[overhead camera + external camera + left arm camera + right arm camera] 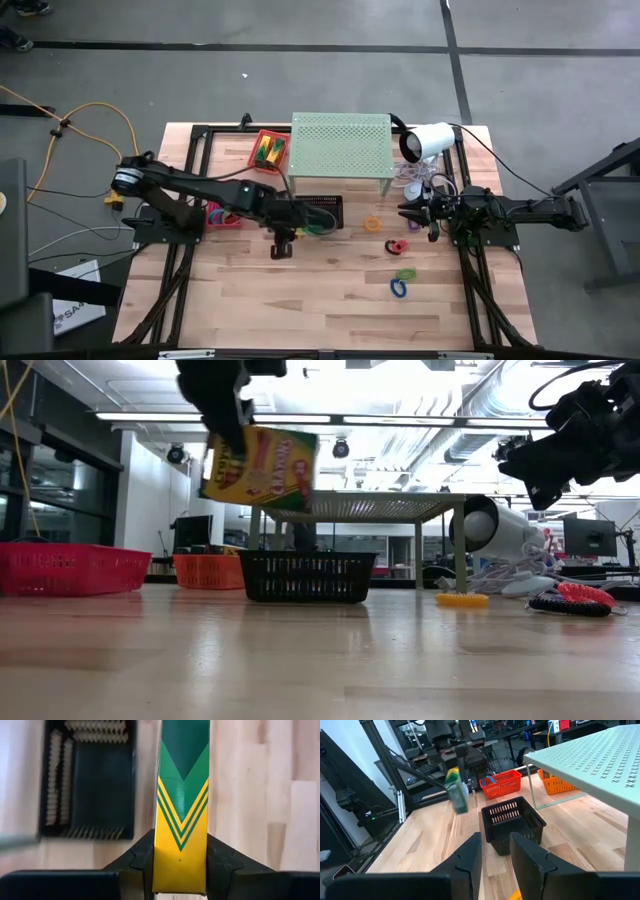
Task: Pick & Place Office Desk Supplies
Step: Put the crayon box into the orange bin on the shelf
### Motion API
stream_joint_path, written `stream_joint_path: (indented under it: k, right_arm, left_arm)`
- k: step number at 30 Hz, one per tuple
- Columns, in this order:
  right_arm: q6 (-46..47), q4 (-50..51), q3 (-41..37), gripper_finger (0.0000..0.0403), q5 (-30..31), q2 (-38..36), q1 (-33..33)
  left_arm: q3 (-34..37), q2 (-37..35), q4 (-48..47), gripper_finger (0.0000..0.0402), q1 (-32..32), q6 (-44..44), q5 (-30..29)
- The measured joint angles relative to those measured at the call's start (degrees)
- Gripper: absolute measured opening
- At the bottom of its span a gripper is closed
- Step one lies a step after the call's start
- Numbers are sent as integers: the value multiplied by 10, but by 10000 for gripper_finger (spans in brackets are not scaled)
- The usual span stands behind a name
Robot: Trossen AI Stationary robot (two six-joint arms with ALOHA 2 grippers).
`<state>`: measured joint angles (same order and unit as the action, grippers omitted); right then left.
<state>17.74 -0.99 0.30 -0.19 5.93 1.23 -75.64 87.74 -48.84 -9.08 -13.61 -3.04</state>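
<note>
A yellow-and-green crayon box (262,468) hangs high above the table, just in front of the black basket (308,576), with my left gripper (228,422) shut on it. The right wrist view shows the box (456,790) to the upper left of the black basket (512,822). More yellow-and-green boxes lie in the orange basket (268,150). Orange (373,224), red (397,246), green (405,272) and blue (399,289) loops lie flat on the table at the right. My right gripper (495,855) waits open at the right, level, with nothing between its fingers. My left gripper pinches the crayon box between its two fingers (137,862), one on each broad face, near the box's upper end (180,870). The fingers come from above, slanting down. The box hangs below them, tilted, lifted clear of the table and the basket.
A pale-green perforated shelf (340,145) stands at the table's far middle, just behind the black basket. A white lamp-like device (425,140) with cables lies at the far right. A red basket (222,215) sits under the left arm. The near half of the table is bare wood.
</note>
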Motion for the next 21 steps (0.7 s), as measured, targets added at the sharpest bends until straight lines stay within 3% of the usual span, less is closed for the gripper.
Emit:
stream_joint_path:
  k: [14, 21]
  right_arm:
    - [0, 0, 0, 90, 0, 0, 0]
    - [0, 0, 0, 90, 0, 0, 0]
  left_arm:
    - [0, -81, -240, 108, 2, -304, -147]
    - [0, -105, -320, 108, 41, -448, -197]
